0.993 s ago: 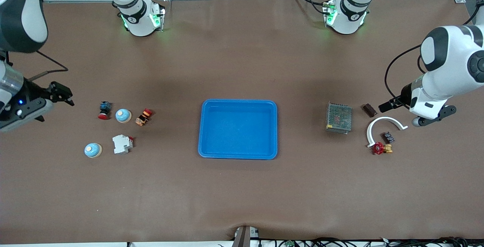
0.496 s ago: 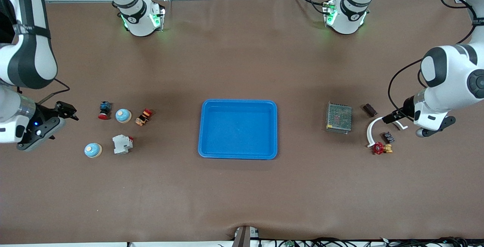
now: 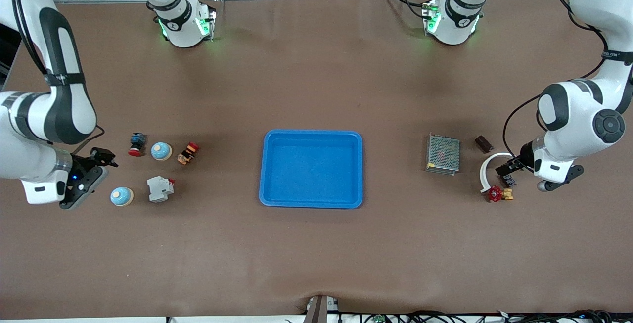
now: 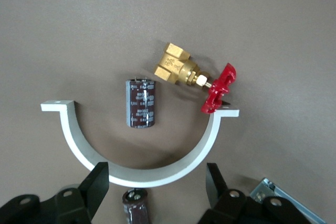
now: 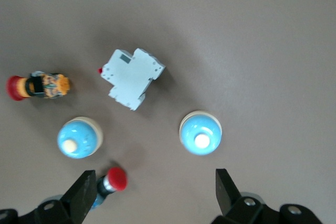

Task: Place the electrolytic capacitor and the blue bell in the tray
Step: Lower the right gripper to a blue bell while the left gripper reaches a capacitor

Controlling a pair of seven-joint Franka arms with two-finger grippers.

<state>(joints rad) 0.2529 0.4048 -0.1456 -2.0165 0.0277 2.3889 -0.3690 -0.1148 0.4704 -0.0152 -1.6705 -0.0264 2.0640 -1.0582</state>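
Observation:
The blue tray [image 3: 311,202] lies at the table's middle. Two blue bells [image 3: 161,151] [image 3: 121,196] sit toward the right arm's end and also show in the right wrist view [image 5: 80,138] [image 5: 200,132]. My right gripper [image 3: 102,157] [image 5: 154,192] is open and empty, beside the bells. Two dark electrolytic capacitors lie toward the left arm's end. One [image 3: 507,180] [image 4: 140,103] lies inside a white arc bracket [image 3: 487,169] [image 4: 136,174]. The other [image 3: 483,144] [image 4: 135,208] lies outside it. My left gripper [image 3: 508,167] [image 4: 157,190] is open and empty over the bracket.
A grey mesh box [image 3: 443,154] stands beside the bracket, and a brass valve with a red handle [image 3: 498,194] lies at its nearer end. A red push button [image 3: 136,144], an orange-red part [image 3: 188,153] and a white breaker [image 3: 159,188] lie around the bells.
Both arms have swung in and come down. My right gripper has moved toward the bells. My left gripper has moved over the white bracket, closer to the capacitor inside it.

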